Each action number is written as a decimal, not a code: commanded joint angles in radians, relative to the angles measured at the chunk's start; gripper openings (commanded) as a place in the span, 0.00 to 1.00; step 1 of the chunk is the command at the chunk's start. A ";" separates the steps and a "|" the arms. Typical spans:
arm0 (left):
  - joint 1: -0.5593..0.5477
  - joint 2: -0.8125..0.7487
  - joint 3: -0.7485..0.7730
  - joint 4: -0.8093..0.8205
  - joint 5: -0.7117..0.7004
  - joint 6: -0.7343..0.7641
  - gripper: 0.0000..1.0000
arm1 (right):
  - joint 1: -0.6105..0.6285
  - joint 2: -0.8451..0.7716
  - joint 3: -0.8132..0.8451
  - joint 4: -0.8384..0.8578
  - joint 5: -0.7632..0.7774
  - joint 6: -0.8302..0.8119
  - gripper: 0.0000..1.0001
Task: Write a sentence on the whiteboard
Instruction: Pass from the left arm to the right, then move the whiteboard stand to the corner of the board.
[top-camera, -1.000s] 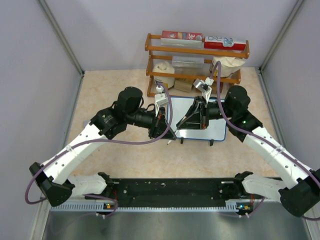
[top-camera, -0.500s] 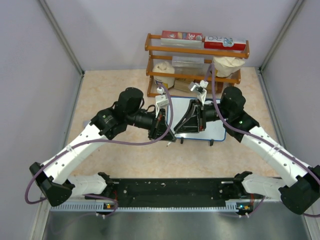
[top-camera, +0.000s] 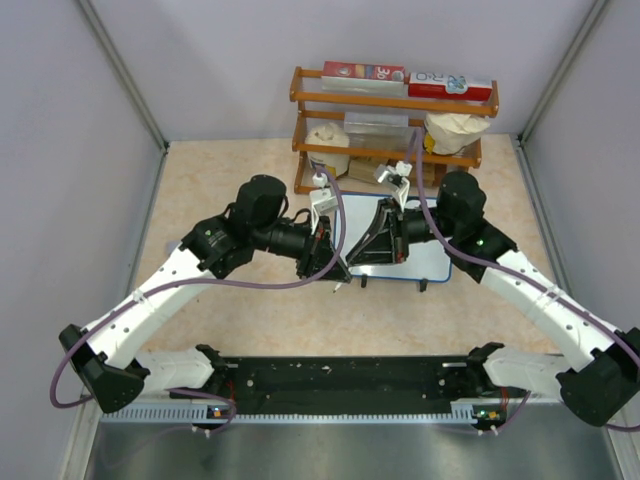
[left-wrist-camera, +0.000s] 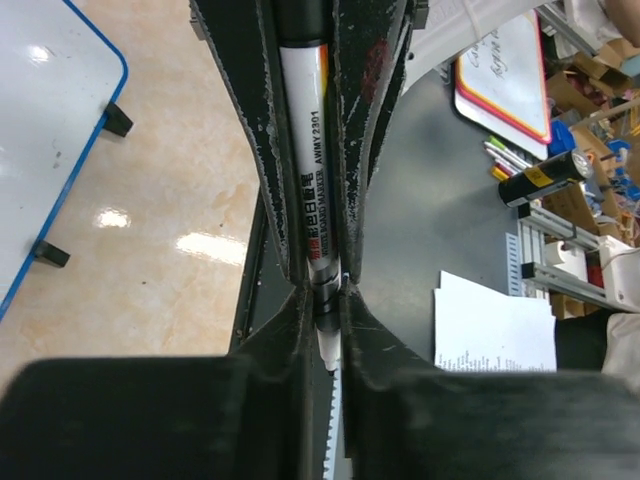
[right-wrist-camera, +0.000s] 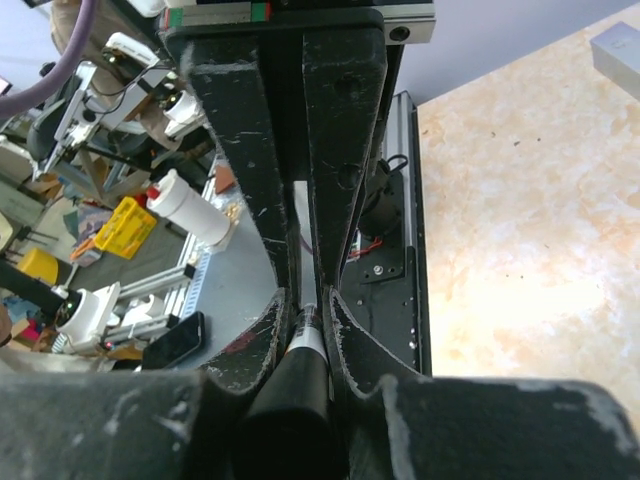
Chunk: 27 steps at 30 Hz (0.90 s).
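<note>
since a second ago the right arm has swung a little toward the left arm, which has stayed put, so the two claws now meet tip to tip above the table, in front of the wooden rack. the whiteboard lies flat on its small black feet under and just behind the right claw, mostly hidden by it in the top view. the part that shows, and the corner in the left wrist view, is bare white, so the sentence looks not yet begun. the left gripper is clenched along a white-barrelled marker, its thin end sticking out past the fingers. the right gripper is clamped too, on a dark cap with a pale band — probably the marker's own, though the wrist view is too blurred to be sure. the step in hand seems to be parting cap from pen. a pull off the marker's axis could twist the barrel in the left grip and leave the nib at a bad angle. the right arm hangs high over the board, well clear of it. once writing starts, nothing steadies the board — nib pressure may make it slide on its feet.
</note>
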 joint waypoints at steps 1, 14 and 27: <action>-0.001 -0.023 0.001 0.032 -0.044 0.049 0.21 | 0.020 -0.029 0.060 -0.122 0.066 -0.080 0.00; 0.001 -0.220 -0.180 0.096 -0.445 -0.036 0.85 | 0.017 -0.176 0.044 -0.360 0.689 -0.192 0.00; 0.004 0.035 -0.351 0.200 -0.673 -0.191 0.82 | -0.164 -0.302 -0.018 -0.492 0.926 -0.127 0.00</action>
